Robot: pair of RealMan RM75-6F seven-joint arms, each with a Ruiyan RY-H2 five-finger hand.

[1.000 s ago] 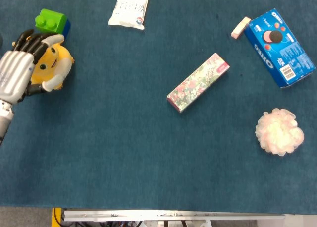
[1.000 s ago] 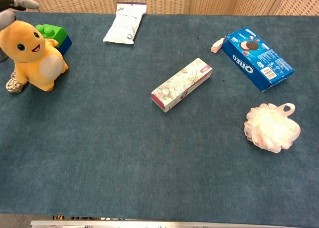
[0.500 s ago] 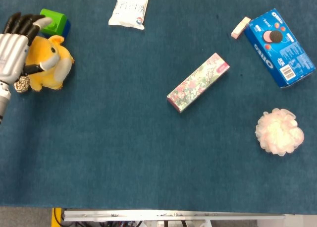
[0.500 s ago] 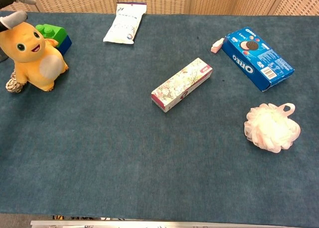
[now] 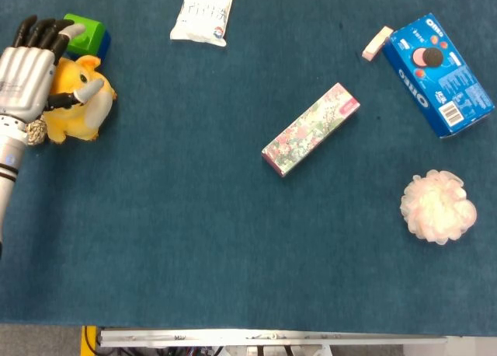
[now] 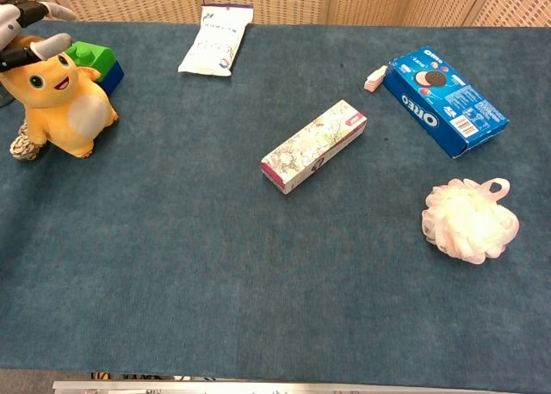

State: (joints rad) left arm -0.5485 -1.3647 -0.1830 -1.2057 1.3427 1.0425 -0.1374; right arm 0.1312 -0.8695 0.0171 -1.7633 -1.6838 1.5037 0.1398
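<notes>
The left hand (image 5: 29, 64) has come down lower over the yellow plush toy (image 5: 78, 101) since a second ago, when its fingers were already open.

Now the hand hovers over the toy's top with fingers spread and nothing in them, thumb just at the toy's ear. The toy sits upright on the blue cloth table (image 5: 194, 239), a green and blue building block (image 5: 87, 32) touching behind it. Well to the toy's right lie a floral carton (image 5: 311, 128), a blue Oreo box (image 5: 438, 74) and a pale bath pouf (image 5: 438, 206). The right hand is out of sight.
</notes>
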